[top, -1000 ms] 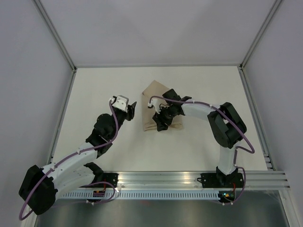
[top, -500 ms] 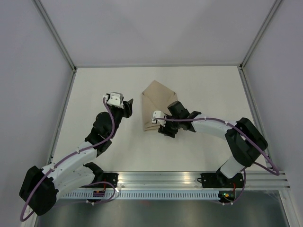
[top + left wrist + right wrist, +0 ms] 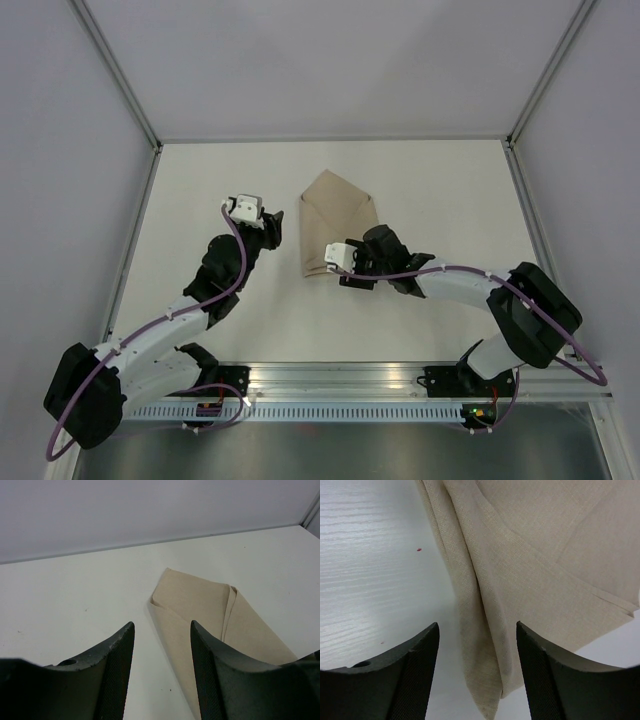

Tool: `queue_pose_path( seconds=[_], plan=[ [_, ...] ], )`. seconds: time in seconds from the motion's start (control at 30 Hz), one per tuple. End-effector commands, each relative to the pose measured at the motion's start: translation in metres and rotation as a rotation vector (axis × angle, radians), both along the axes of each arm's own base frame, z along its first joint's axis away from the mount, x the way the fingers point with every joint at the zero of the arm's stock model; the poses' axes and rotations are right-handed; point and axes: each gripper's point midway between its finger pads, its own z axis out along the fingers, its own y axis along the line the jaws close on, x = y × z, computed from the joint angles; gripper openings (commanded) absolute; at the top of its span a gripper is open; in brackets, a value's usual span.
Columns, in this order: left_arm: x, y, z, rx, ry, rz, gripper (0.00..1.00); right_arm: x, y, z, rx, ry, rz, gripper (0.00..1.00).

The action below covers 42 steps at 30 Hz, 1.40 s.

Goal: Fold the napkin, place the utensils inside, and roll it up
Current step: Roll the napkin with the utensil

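1. Folded napkin [image 3: 338,222] lies mid-surface [image 3: 200,190]; utensils not visible.
2. Left gripper [image 3: 162,630] half open, empty, beside it. Right gripper [image 3: 477,632] wide, empty, over its near corner.
3. I risk pinching one layer and undoing the fold.

On my overhead feed I see a white table [image 3: 430,190] boxed in by pale grey walls [image 3: 330,60], with 2 aluminium posts [image 3: 113,68] slanting up from its far corners. A ribbed aluminium rail [image 3: 340,377] runs along the near edge, with a slotted pale strip [image 3: 330,411] just below it. My right wrist feed shows 2 tiny red specks [image 3: 419,549] on the tabletop.
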Motion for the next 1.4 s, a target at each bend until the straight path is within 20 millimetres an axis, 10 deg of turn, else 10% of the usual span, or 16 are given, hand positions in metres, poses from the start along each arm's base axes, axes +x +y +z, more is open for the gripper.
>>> queue_pose_path(
  seconds=[0.0, 0.73, 1.37],
  plan=[
    [0.005, 0.0, 0.022, -0.065, -0.036, 0.015, 0.54, 0.005, 0.009, 0.02, 0.047, -0.091, 0.028, 0.69],
    [0.008, -0.007, 0.013, -0.035, -0.009, -0.008, 0.52, 0.015, 0.013, -0.006, -0.033, -0.127, 0.019, 0.74],
    [0.012, -0.011, 0.017, -0.009, -0.015, -0.029, 0.52, 0.015, 0.009, -0.029, -0.108, -0.123, 0.062, 0.44]
  ],
)
